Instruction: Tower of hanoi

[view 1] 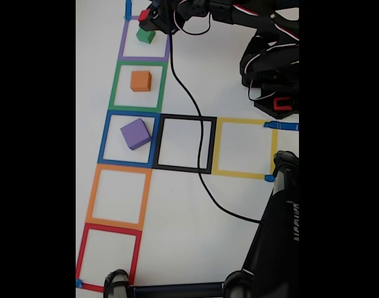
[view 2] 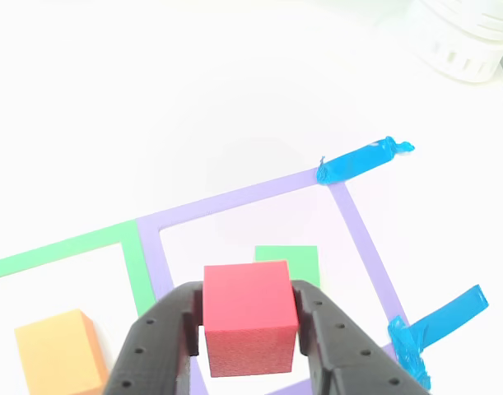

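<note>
My gripper is shut on a red cube, held above the purple-outlined square. A green cube sits in that square, partly hidden behind the red one. In the fixed view the gripper hangs at the top of the column of squares with the red cube just above the green cube. An orange cube sits in the green-outlined square, and a purple cube lies in the blue-outlined square.
Black, yellow, orange and red outlined squares hold nothing. A black cable runs across the sheet. The arm base is at the right, a black stand at the bottom right. A white ribbed object sits far off.
</note>
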You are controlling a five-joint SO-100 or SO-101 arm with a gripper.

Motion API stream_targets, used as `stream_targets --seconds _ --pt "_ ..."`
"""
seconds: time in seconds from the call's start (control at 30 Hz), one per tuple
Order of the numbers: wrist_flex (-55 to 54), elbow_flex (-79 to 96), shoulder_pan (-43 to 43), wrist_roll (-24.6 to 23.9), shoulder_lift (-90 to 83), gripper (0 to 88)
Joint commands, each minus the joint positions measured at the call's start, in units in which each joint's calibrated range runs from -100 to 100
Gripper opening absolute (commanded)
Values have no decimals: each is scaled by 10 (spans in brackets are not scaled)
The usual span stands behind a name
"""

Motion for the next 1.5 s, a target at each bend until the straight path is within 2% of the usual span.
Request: stream_targets --seconds 0.0,0.27,0.83,1.13,1.47 --pt "-184 17 12 4 85 2" --pt "-373 23 19 4 219 2" --pt "-604 73 64 4 376 2" --pt "-685 67 52 4 444 2" --pt "-699 8 51 4 506 2"
